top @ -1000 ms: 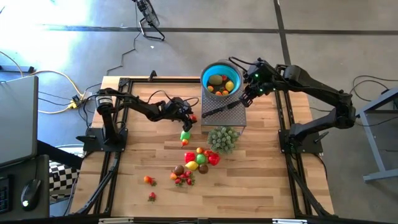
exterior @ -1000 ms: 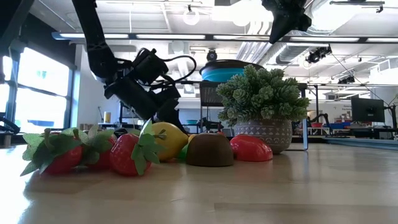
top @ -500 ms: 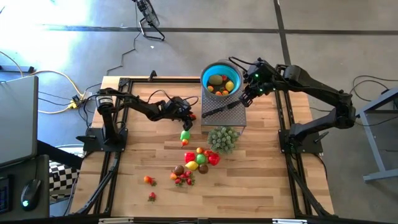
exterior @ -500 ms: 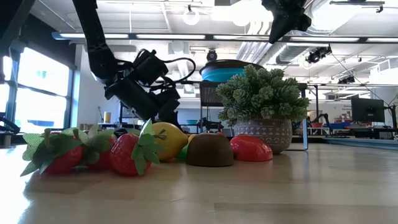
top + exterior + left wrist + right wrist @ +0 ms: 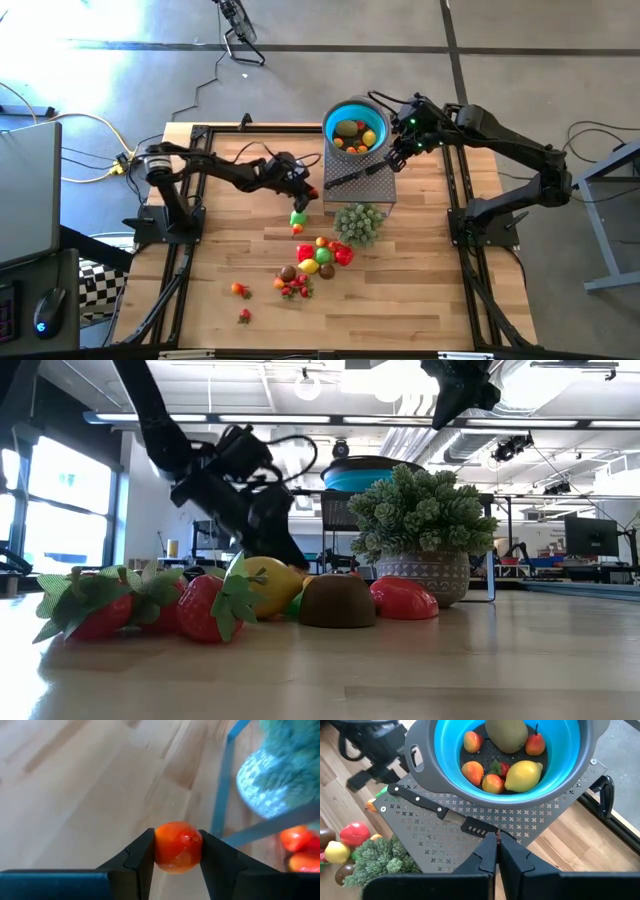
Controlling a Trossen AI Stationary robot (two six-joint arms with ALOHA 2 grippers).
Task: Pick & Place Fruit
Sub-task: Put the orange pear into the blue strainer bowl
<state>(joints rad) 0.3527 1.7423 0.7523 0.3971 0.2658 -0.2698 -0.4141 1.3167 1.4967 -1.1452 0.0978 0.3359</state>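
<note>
Now the left pincer point(image 5: 176, 851) grips a red-orange fruit point(image 5: 178, 846) between its fingers, having closed on it over the last second and risen slightly off the worktop point(image 5: 230, 240), at about twelve o'clock from the fruit pile point(image 5: 318, 258). Unmoved, the right pincer point(image 5: 497, 851) hovers closed and empty beside the blue bowl point(image 5: 357, 125).

Two claws were there: the left claw point(image 5: 176, 865) pinched one orange-red fruit point(image 5: 178, 846), and the right claw point(image 5: 497, 851) sat closed just beside one blue bowl point(image 5: 451, 770) holding seven fruits. One knife point(image 5: 440, 812) and one bushy green plant point(image 5: 358, 222) lay near it.
</note>
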